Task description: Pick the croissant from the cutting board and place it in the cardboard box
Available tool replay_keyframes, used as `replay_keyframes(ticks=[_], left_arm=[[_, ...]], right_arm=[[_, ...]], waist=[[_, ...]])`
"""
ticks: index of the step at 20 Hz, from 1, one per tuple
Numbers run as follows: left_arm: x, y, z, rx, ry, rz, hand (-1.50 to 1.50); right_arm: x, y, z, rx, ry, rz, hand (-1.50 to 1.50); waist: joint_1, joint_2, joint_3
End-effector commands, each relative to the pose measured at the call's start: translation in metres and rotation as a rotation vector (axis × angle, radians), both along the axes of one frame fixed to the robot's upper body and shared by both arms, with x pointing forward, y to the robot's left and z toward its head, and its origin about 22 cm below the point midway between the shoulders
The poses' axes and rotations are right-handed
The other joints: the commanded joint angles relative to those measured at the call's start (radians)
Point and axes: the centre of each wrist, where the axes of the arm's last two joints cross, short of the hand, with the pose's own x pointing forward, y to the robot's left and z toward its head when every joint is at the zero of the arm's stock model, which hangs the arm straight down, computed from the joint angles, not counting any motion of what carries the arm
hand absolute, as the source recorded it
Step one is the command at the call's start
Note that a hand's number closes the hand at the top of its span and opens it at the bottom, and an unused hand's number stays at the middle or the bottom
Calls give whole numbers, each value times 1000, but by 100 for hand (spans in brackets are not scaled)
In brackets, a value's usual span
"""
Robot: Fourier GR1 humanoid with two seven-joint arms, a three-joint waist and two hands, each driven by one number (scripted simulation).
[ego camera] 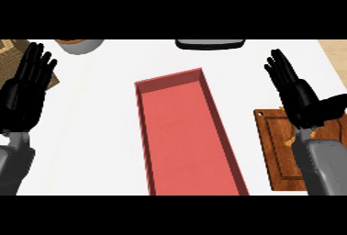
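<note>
Cutting board (281,151) lies under the flat, straight-fingered right hand (298,98).

Box (186,133): long, narrow, open-top tray, red-pink inside, no cardboard colour showing. It lies flat mid-counter, running away from me with a slight tilt, and its near end runs out of view. Cutting board (274,137): brown wood with an inset border, flat at my right, just beside the box, partly under my forearm. Croissant: can't see it clearly, only a tan sliver by my wrist.
</note>
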Motion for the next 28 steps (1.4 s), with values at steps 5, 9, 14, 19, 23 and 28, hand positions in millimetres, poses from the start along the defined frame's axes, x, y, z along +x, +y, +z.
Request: replay_keyframes(ticks=[5, 9, 14, 19, 23, 28], left_arm=[[-35, 7, -66, 267, 219, 77, 0], [-48, 6, -90, 257, 309, 87, 0], [-72, -3, -98, 290, 313, 77, 0], [-74, -16, -91, 302, 321, 89, 0], [-60, -10, -101, 280, 336, 102, 0], [-55, -12, -81, 290, 301, 96, 0]], right_arm=[[11, -73, 40, 67, -258, -246, -150], [-14, -130, 5, -232, -45, -725, 150], [-31, -138, -47, -69, -174, -750, -150], [-54, -179, -27, -435, -3, -602, -150], [-54, -187, 8, -700, 134, -480, -150], [-52, -185, 27, -927, 411, -287, -150]], waist=[[40, -32, 3], [35, -21, 0], [40, -33, 1], [38, -35, 0], [15, -34, -5], [29, -36, -5]])
